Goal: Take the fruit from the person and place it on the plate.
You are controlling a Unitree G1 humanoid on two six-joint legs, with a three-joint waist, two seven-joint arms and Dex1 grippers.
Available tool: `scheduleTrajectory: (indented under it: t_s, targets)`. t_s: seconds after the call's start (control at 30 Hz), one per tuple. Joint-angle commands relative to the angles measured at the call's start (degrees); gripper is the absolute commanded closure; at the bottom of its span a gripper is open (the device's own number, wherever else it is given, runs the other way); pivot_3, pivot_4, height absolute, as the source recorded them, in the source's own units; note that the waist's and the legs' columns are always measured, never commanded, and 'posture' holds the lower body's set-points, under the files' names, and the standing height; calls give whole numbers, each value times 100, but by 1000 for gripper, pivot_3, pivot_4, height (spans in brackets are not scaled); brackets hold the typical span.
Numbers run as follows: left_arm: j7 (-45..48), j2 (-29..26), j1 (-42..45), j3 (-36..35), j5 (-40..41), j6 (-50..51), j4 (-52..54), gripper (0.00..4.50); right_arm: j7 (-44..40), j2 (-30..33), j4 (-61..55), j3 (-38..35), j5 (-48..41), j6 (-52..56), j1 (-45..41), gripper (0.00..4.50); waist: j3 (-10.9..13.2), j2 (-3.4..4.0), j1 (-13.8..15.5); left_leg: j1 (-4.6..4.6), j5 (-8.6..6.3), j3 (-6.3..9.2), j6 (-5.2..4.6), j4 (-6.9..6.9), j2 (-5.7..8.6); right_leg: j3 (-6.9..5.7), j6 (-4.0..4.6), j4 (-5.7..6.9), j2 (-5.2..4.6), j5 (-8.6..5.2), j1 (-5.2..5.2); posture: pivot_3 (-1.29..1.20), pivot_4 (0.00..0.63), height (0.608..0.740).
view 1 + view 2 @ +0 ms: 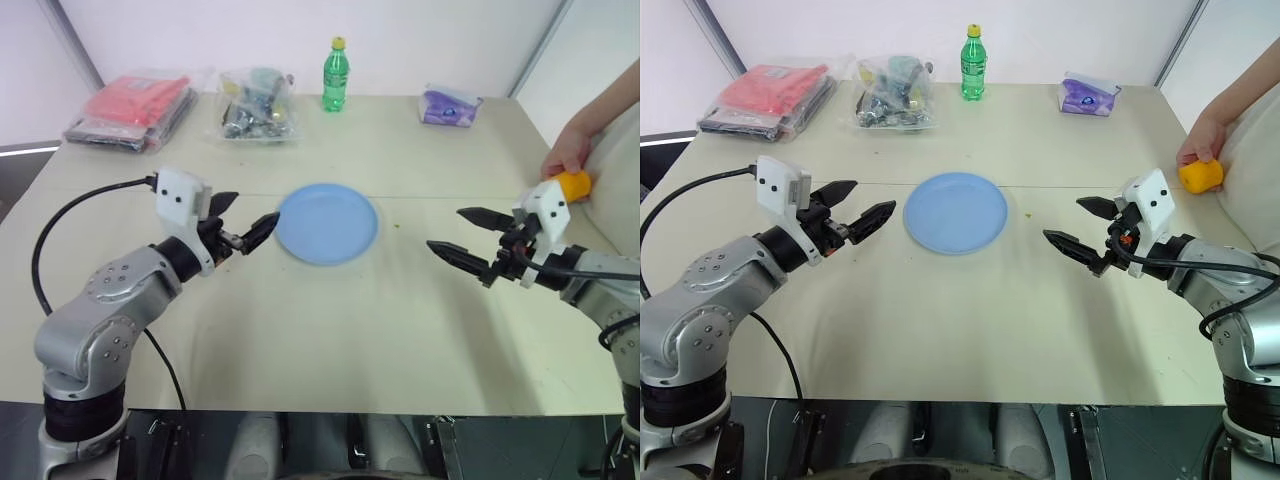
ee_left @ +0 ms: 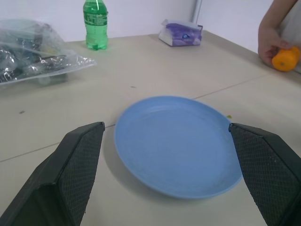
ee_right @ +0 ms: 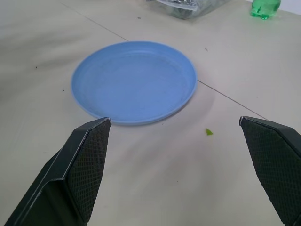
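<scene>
The fruit [image 1: 1201, 175] sits under the person's hand [image 1: 1200, 142] at the desk's [image 1: 970, 330] far right edge; the plate [image 1: 956, 212] lies centre. Both the left end effector [image 1: 853, 216] and right end effector [image 1: 1073, 228] gape wide, empty. Closing early could pinch fingers, perhaps drop the fruit.
</scene>
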State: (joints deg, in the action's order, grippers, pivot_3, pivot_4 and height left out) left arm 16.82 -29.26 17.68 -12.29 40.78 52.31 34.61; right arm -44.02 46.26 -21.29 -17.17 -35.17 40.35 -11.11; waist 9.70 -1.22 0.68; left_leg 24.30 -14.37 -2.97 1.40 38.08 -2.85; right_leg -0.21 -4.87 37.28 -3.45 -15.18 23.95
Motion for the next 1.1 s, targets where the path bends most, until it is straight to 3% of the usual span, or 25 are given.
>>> scheduleTrajectory:
  t_s: [0.03, 0.6, 0.77, 0.93, 1.1]
  targets:
    - [-6, -16, 95, 1, 28, -105, 175, 70, 7, 130, -206, -204, -102, -6, -82, 0, 0, 0, 0, 0, 0, 0, 0, 0, 0, 0, 0, 0, 0, 0, 0, 0, 150, 731]
    - [-85, -13, 245, 36, -75, -176, 119, 70, 209, -65, -310, -88, -165, 11, -257, 0, 0, 0, -2, 0, 0, 1, 0, 0, 0, 0, 0, 0, 0, 0, 0, 0, 150, 731]
    - [-84, 14, 264, 140, -264, -355, 78, 70, 1130, -654, -376, 68, -173, 195, -883, 0, 0, 0, -14, -1, 0, 1, 0, 0, 0, 0, 0, 1, 2, 0, 0, 0, 150, 731]
    - [-77, 68, 291, 281, -355, -427, 90, 70, 2489, -1686, -602, 178, -488, 902, -1702, 0, 0, 0, -26, 2, 0, 1, 1, -2, -2, 1, 0, 4, 3, 0, 6, 0, 150, 731]
    - [-53, 74, 328, 329, -396, -449, 87, 70, 3133, -2113, -565, 225, -536, 1244, -2060, 0, 0, 1, 7, 9, 0, -2, 1, -2, 1, 0, 0, 2, -5, 1, 9, 0, 150, 731]
